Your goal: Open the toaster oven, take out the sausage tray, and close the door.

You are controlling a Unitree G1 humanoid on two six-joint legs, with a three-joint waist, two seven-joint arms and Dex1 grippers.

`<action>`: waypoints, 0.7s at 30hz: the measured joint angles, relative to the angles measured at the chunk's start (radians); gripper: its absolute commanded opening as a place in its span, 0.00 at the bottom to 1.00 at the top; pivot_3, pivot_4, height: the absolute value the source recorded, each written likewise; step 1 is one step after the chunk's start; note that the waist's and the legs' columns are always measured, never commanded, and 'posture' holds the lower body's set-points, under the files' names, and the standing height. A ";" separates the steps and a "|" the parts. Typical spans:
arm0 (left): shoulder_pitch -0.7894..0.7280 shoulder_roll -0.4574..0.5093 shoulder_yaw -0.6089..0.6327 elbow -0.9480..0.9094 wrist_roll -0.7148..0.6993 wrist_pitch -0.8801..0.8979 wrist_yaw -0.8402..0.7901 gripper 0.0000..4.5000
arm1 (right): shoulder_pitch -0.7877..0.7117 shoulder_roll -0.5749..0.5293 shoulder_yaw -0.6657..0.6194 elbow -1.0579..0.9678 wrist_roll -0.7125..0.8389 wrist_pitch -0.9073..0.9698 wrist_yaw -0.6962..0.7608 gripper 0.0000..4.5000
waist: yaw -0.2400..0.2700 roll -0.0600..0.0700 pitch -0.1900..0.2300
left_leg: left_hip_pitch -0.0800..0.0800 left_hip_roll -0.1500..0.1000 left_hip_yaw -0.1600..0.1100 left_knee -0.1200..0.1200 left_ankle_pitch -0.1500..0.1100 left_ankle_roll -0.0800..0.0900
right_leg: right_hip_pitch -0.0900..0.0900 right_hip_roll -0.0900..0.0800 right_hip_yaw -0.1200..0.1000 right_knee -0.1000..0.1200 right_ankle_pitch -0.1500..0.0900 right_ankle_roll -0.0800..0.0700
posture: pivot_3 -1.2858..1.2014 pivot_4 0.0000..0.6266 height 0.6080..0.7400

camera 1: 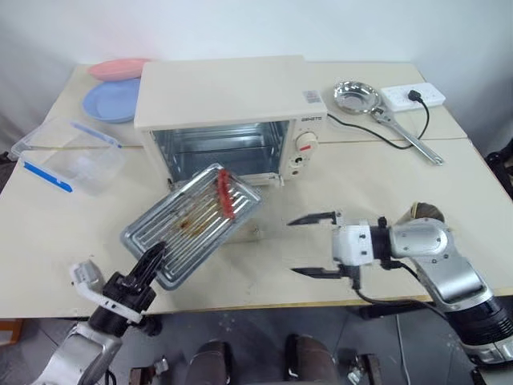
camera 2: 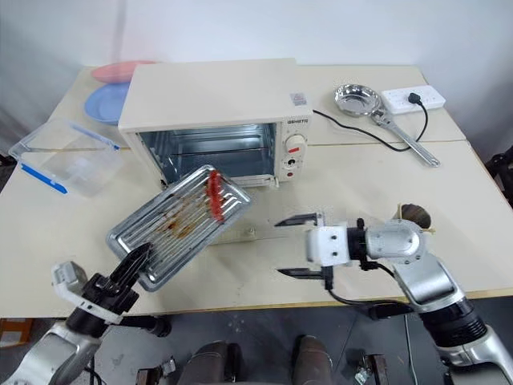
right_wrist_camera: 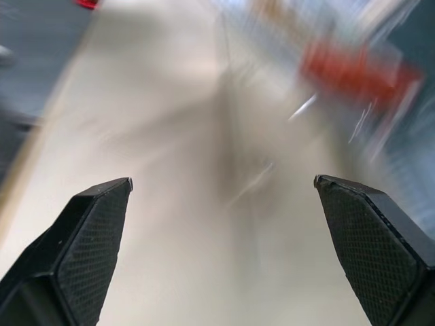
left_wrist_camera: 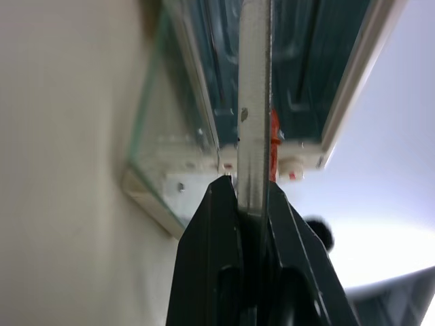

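Head pair overhead; wrist views close.

Cream table (camera 1: 449,172) under toaster oven (camera 1: 220,96), plates (camera 1: 112,100)

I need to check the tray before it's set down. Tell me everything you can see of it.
The tray is a shiny rectangular ridged metal pan, stained brown in the middle, with one red sausage near its far end. It is out of the oven, tilted in front of the opening, gripped at its near edge by the left gripper.
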 measured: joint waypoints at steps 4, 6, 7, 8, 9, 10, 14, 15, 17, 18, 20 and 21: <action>0.085 -0.050 -0.009 -0.083 -0.002 -0.042 -0.001 0.00 | -0.046 0.019 -0.010 0.123 0.005 -0.040 0.040 1.00 | -0.005 0.000 0.000 | 0.000 0.000 0.000 0.001 0.000 0.000 | 0.000 0.000 0.000 0.000 0.000 -0.001 | 0.52 0.24 1.00; 0.140 -0.077 -0.021 -0.127 -0.005 -0.059 -0.004 0.00 | -0.076 0.036 -0.008 0.202 -0.011 -0.079 0.054 1.00 | -0.004 0.000 0.000 | 0.000 0.000 0.001 0.001 0.000 0.000 | 0.000 0.000 0.000 0.000 0.000 -0.001 | 0.52 0.24 1.00; 0.168 -0.087 -0.022 -0.143 -0.005 -0.069 -0.005 0.00 | -0.093 0.046 -0.007 0.245 -0.022 -0.101 0.062 1.00 | -0.004 0.000 0.000 | 0.000 0.000 0.001 0.001 0.000 -0.001 | 0.000 0.000 0.000 0.000 0.000 -0.001 | 0.52 0.24 1.00; 0.194 -0.095 -0.022 -0.154 -0.005 -0.082 -0.010 0.00 | -0.112 0.057 -0.005 0.287 -0.035 -0.123 0.066 1.00 | -0.004 0.000 0.000 | 0.000 0.000 0.001 0.001 0.000 -0.001 | 0.000 0.000 0.000 -0.001 0.000 -0.001 | 0.52 0.24 1.00; 0.218 -0.108 -0.019 -0.164 -0.005 -0.098 -0.015 0.00 | -0.129 0.066 -0.003 0.329 -0.050 -0.144 0.069 1.00 | -0.004 0.000 0.000 | 0.000 0.000 0.001 0.001 0.000 -0.001 | 0.000 0.000 0.000 -0.001 0.000 -0.001 | 0.52 0.24 1.00; 0.238 -0.114 -0.014 -0.172 -0.004 -0.110 -0.023 0.00 | -0.141 0.074 -0.001 0.365 -0.062 -0.163 0.070 1.00 | -0.004 0.000 0.000 | 0.000 0.000 0.002 0.001 0.000 -0.001 | -0.001 0.001 0.000 -0.001 0.000 -0.001 | 0.52 0.24 1.00; 0.341 -0.128 0.033 -0.188 0.003 -0.145 -0.085 0.00 | -0.197 0.104 0.013 0.479 -0.107 -0.262 0.093 1.00 | -0.003 -0.001 0.000 | 0.000 0.001 0.002 0.002 -0.001 -0.001 | 0.001 0.001 -0.001 -0.004 0.001 -0.003 | 0.52 0.24 1.00; 0.362 -0.132 0.046 -0.188 0.004 -0.151 -0.099 0.00 | -0.208 0.113 0.017 0.504 -0.117 -0.281 0.100 1.00 | -0.003 -0.001 0.000 | 0.000 0.001 0.002 0.002 -0.001 0.000 | 0.003 0.002 -0.003 -0.006 0.001 -0.004 | 0.52 0.24 1.00; 0.396 -0.147 0.069 -0.187 0.004 -0.166 -0.130 0.00 | -0.228 0.135 0.027 0.548 -0.129 -0.312 0.105 1.00 | -0.002 -0.001 0.000 | 0.000 0.003 0.001 0.004 -0.003 0.000 | 0.007 0.002 -0.006 -0.010 0.001 -0.006 | 0.52 0.24 1.00; 0.410 -0.151 0.078 -0.187 0.004 -0.172 -0.142 0.00 | -0.234 0.145 0.029 0.566 -0.136 -0.325 0.106 1.00 | -0.001 -0.002 0.000 | 0.000 0.003 0.001 0.005 -0.004 0.001 | 0.008 0.003 -0.006 -0.011 0.001 -0.008 | 0.52 0.24 1.00; 0.431 -0.162 0.090 -0.187 0.004 -0.184 -0.164 0.00 | -0.256 0.160 0.030 0.606 -0.149 -0.348 0.108 1.00 | 0.002 -0.002 0.000 | 0.000 0.005 0.001 0.010 -0.008 0.002 | 0.011 0.003 -0.007 -0.012 -0.001 -0.012 | 0.52 0.24 1.00; 0.440 -0.172 0.094 -0.187 0.004 -0.190 -0.174 0.00 | -0.265 0.166 0.031 0.626 -0.157 -0.355 0.107 1.00 | 0.003 -0.002 0.000 | 0.000 0.007 0.000 0.015 -0.012 0.003 | 0.012 0.004 -0.006 -0.012 -0.002 -0.013 | 0.52 0.24 1.00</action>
